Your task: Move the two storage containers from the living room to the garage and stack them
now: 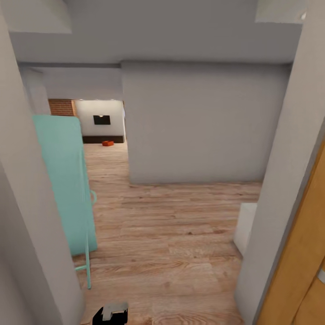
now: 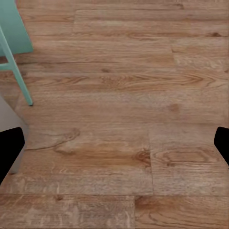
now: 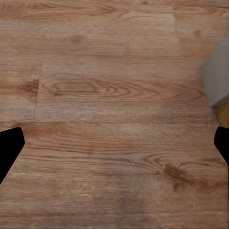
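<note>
We stand in a doorway looking down a plank-floored hall; one orange storage container (image 1: pixel 107 143) sits far off, upper left of the frame, below the living room's black TV (image 1: pixel 101 119). Both the left gripper (image 2: pixel 114 145) and the right gripper (image 3: pixel 114 145) hang spread wide and empty over bare boards. Our risk ahead: clipping the mint-green ironing board or the grey wall corner (image 1: pixel 128 180) in the narrow passage.

Orange-red storage container (image 1: pixel 107 143) far off on living-room floor, before dark cabinet (image 1: pixel 103 139).
</note>
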Controlling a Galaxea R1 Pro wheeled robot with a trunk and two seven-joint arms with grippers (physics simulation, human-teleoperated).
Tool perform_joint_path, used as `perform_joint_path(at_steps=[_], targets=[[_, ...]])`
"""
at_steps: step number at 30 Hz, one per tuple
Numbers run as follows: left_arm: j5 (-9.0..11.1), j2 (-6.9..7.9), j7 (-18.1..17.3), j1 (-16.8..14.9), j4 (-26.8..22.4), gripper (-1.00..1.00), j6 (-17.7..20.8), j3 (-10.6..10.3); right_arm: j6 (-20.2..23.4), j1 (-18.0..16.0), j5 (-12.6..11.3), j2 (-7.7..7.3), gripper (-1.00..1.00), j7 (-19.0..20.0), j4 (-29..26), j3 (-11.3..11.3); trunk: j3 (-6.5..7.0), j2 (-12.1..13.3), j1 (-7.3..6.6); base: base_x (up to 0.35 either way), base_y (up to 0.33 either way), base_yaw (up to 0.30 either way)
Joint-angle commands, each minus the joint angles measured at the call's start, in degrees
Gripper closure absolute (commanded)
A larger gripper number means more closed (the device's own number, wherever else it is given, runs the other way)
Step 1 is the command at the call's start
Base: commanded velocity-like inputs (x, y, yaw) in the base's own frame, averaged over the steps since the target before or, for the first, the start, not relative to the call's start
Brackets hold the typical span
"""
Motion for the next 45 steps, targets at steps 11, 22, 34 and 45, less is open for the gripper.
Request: perform_joint_path(at_steps=[11, 22, 34, 45], targets=[[0.6, -0.01, 0.3, -0.1, 0.0, -1.00, -0.2, -0.5, 0.1, 10.1, 0.4, -0.74, -1.00, -0.5, 0.5, 0.6, -0.07, 0.0, 0.04, 0.340, 0.000, 0.000], [0.6, 0.05, 0.3, -0.1, 0.0, -1.00, -0.2, -0.5, 0.2, 12.8, 0.3, -0.84, -1.00, -0.5, 0.5, 0.5, -0.07, 0.0, 0.04, 0.339, 0.000, 0.000], [0.9, 0.21, 0.3, -0.1, 0.0, -1.00, -0.2, -0.4, 0.1, 12.8, 0.3, -0.91, -1.00, -0.4, 0.5, 0.5, -0.07, 0.0, 0.04, 0.339, 0.000, 0.000], [1.0, 0.22, 0.3, -0.1, 0.0, -1.00, -0.2, -0.3, 0.1, 12.8, 0.3, -1.16, -1.00, -0.4, 0.5, 0.5, -0.07, 0.0, 0.04, 0.340, 0.000, 0.000]])
